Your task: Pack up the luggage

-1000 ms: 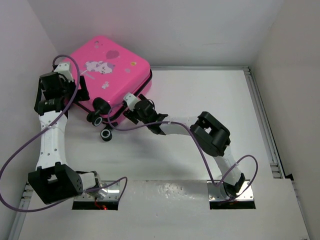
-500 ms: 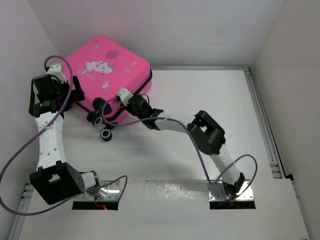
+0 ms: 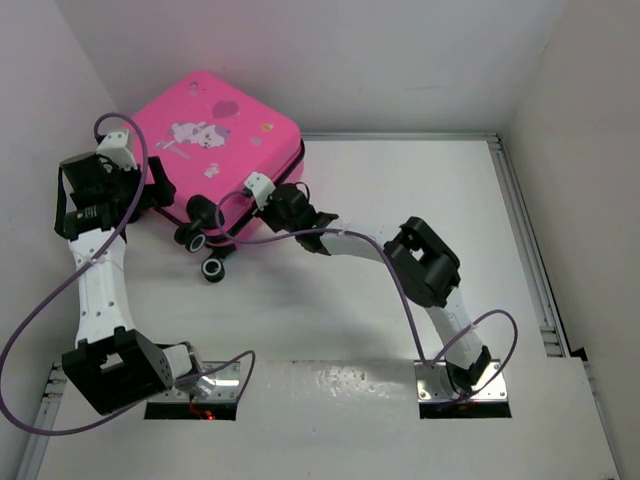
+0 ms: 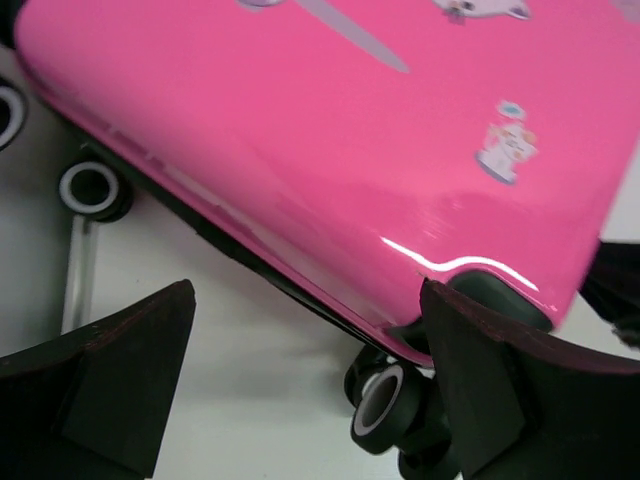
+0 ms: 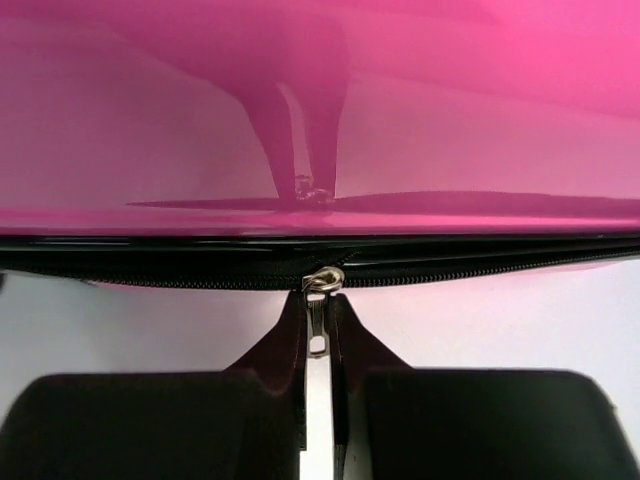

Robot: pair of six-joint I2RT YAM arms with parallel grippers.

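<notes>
Luggage (image 3: 225, 135): flat on table (image 3: 420, 190), ahead of both tools.
Right tool (image 5: 318, 315): clamped together on zipper pull (image 5: 317, 340).
Left tool (image 4: 305, 300): fingers apart, at luggage's left side.

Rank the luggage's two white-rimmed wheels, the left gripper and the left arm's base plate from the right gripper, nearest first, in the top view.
From the right gripper, shut on the zipper pull:
1. Upper wheel and lower wheel, to its left; too close to call.
2. Left gripper, open, at the luggage's left side.
3. Base plate, at the near edge.
</notes>
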